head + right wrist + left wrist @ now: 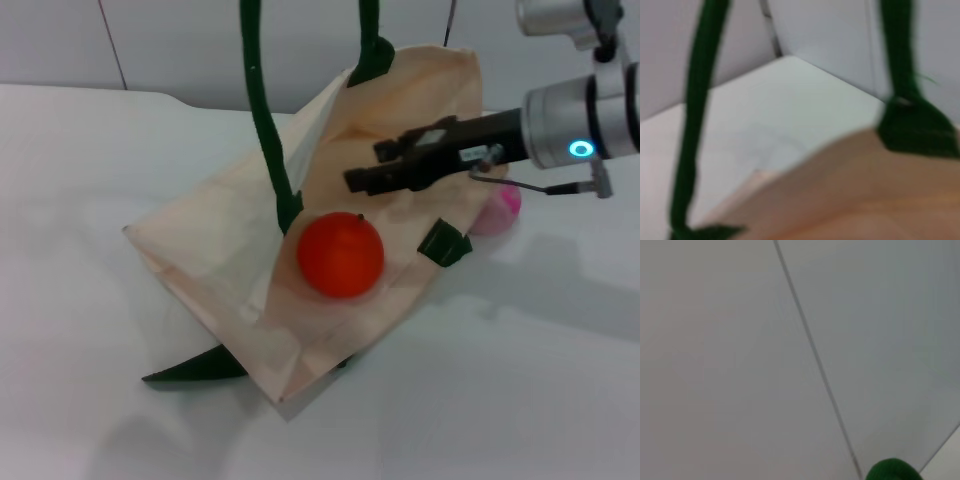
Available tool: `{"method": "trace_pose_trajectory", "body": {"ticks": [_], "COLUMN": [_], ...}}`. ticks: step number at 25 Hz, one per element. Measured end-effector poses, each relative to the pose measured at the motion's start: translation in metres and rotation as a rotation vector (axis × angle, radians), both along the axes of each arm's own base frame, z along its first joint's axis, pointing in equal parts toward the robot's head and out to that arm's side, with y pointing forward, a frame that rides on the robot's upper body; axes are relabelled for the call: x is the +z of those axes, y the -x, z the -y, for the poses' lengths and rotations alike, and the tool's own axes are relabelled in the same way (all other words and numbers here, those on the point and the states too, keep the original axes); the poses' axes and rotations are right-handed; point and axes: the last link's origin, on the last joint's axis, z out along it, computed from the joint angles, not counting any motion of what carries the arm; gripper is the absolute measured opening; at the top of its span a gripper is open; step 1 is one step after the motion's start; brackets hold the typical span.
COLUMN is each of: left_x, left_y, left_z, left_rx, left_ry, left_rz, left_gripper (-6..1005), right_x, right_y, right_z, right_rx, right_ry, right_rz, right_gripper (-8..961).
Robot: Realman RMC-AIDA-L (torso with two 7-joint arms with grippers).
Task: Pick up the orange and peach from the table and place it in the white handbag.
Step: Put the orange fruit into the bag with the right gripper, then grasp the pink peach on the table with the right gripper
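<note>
The white handbag (220,270) lies tilted on the table, its dark green handles (262,110) pulled straight up out of the head view's top. The orange (340,253) rests on the bag's cream fabric just under the raised handle. My right gripper (372,165) hovers open and empty above the orange, over the bag. The pink peach (499,211) sits on the table at the bag's right edge, partly hidden behind the right arm. The right wrist view shows the bag's fabric (850,200) and both handles (695,115). My left gripper is out of view; a green handle bit (892,471) shows in its wrist view.
The white table (90,160) extends around the bag, with a grey wall (190,40) behind it. A loose green strap (195,370) pokes out from under the bag's near corner, and a green tab (445,243) sits at its right edge.
</note>
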Motion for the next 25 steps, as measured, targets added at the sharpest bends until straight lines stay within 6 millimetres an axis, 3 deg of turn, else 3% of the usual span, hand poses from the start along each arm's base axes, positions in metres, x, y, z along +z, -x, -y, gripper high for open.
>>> {"method": "trace_pose_trajectory", "body": {"ticks": [9, 15, 25], "left_x": [0.008, 0.013, 0.017], "left_y": [0.020, 0.029, 0.038], "left_z": [-0.002, -0.002, -0.002], "left_rx": [0.072, 0.099, 0.134], "left_ry": [-0.045, -0.060, -0.077], "left_rz": [-0.009, -0.001, 0.002], "left_gripper": [121, 121, 121], "right_x": [0.036, 0.061, 0.067], "right_y": [-0.040, -0.054, -0.062], "right_z": [0.001, 0.005, 0.003], "right_rx": [-0.112, -0.149, -0.174], "right_ry": [-0.034, -0.092, -0.129], "right_rz": [0.019, 0.051, 0.099], "right_gripper": [736, 744, 758]}}
